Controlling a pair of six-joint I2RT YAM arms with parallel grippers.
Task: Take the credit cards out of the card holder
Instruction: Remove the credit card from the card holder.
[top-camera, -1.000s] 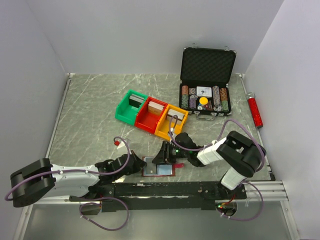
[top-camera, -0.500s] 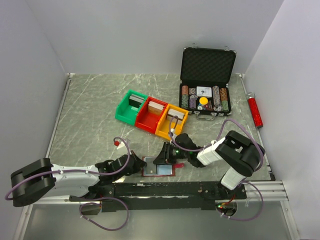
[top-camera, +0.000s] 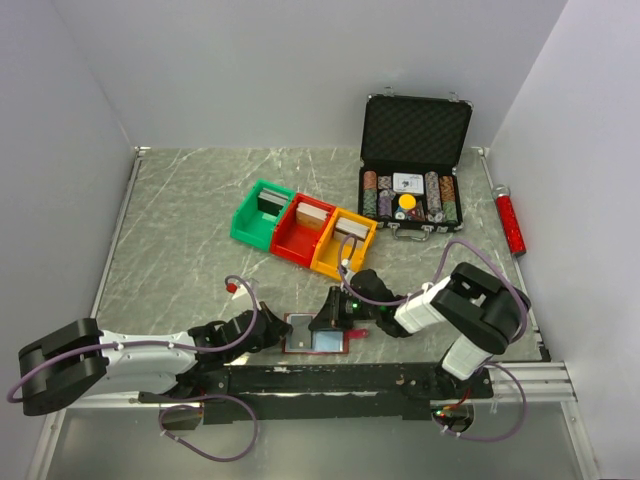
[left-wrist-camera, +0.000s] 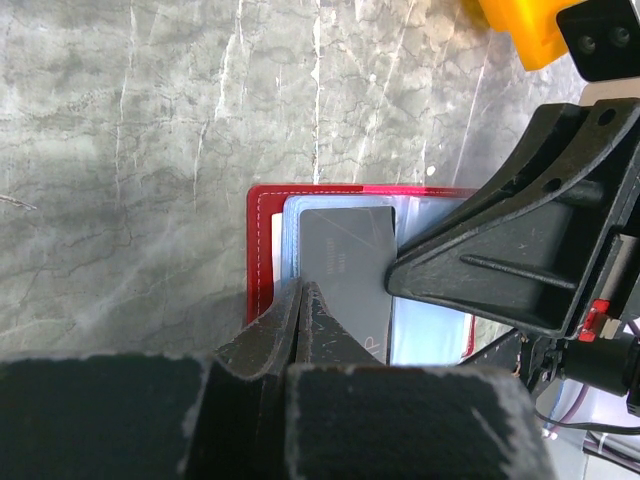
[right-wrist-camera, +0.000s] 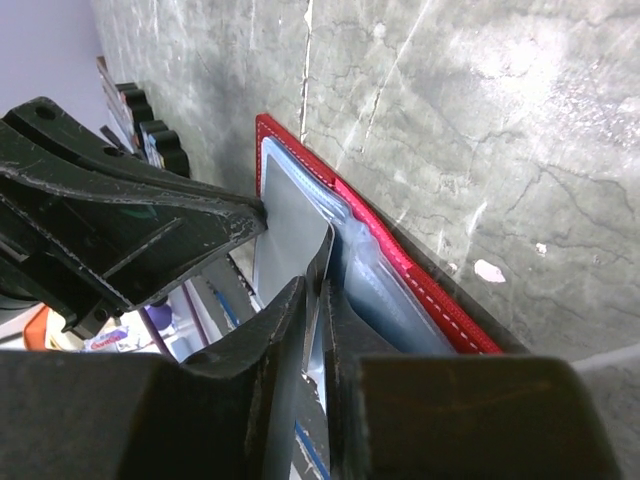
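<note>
The card holder (top-camera: 296, 346) lies open and flat near the table's front edge, red rim (left-wrist-camera: 262, 250) showing. A grey credit card (left-wrist-camera: 345, 262) sits in its clear pockets. My left gripper (left-wrist-camera: 303, 292) is shut, empty, and its tips rest on the holder's left part beside that card. My right gripper (right-wrist-camera: 322, 292) comes in from the right and is shut on the edge of the grey credit card (right-wrist-camera: 290, 215), which still lies in the holder with that edge bent up a little. In the top view the left gripper (top-camera: 280, 328) and right gripper (top-camera: 333, 318) meet over the holder.
Green (top-camera: 262, 212), red (top-camera: 303, 230) and yellow (top-camera: 343, 243) bins stand in a row behind the holder. An open black chip case (top-camera: 415, 165) is at the back right. A red cylinder (top-camera: 511, 222) lies along the right wall. The black rail (top-camera: 330, 378) runs along the front.
The right gripper's jaws have narrowed onto the card's edge. The left gripper stays shut on the holder, almost still.
</note>
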